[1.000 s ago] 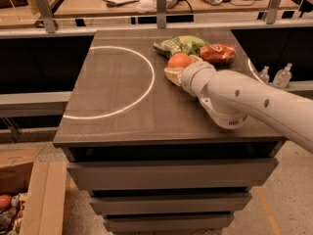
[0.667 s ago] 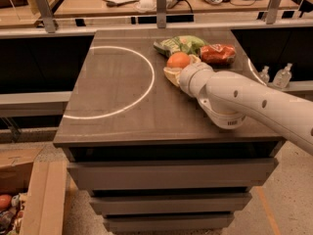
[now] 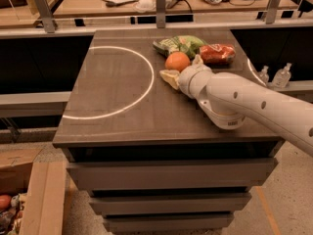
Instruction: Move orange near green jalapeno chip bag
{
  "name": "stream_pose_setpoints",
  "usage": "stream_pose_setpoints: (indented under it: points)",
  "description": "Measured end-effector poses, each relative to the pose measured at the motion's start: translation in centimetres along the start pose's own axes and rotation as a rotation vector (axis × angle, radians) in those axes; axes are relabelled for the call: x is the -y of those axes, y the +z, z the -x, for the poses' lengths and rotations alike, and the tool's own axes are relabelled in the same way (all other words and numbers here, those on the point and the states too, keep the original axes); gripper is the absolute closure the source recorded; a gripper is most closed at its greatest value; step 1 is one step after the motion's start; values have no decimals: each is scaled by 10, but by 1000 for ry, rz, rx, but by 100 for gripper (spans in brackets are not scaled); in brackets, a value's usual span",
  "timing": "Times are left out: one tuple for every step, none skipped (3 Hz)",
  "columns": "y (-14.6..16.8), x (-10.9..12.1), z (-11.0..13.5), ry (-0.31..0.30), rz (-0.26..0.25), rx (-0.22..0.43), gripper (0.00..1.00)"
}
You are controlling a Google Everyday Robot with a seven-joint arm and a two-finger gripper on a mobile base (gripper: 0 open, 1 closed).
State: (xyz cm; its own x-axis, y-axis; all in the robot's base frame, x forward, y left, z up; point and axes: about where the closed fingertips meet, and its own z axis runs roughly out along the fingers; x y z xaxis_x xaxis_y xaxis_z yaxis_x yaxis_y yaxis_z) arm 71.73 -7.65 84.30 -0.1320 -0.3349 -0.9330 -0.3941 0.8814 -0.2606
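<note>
The orange (image 3: 177, 61) rests on the dark table (image 3: 117, 106) at the back right. It touches the front edge of the green jalapeno chip bag (image 3: 180, 44), which lies flat just behind it. My gripper (image 3: 183, 69) is directly in front of the orange, at the end of the white arm that comes in from the right. Its fingers are spread apart: one pale fingertip (image 3: 169, 77) is at the orange's front left, and the other (image 3: 198, 59) is at its right. Neither clamps the orange.
A red-orange foil snack packet (image 3: 217, 54) lies right of the chip bag, close behind my wrist. A white circle line (image 3: 142, 89) is painted on the table's left half. Two small bottles (image 3: 274, 74) stand off the table's right. A railing and a cluttered desk are behind.
My gripper's fingers have opened wide, letting go of the orange. The orange stays against the chip bag, and my arm has shifted only slightly.
</note>
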Motion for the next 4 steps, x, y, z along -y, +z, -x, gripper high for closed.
stream_pose_setpoints:
  points:
    - [-1,0,2,12,3,16,0]
    - [-8,0,8,37,0,41,0]
    - [-30,-4,13,91,4,79,0]
    - [-50,-4,15,127,0,105,0]
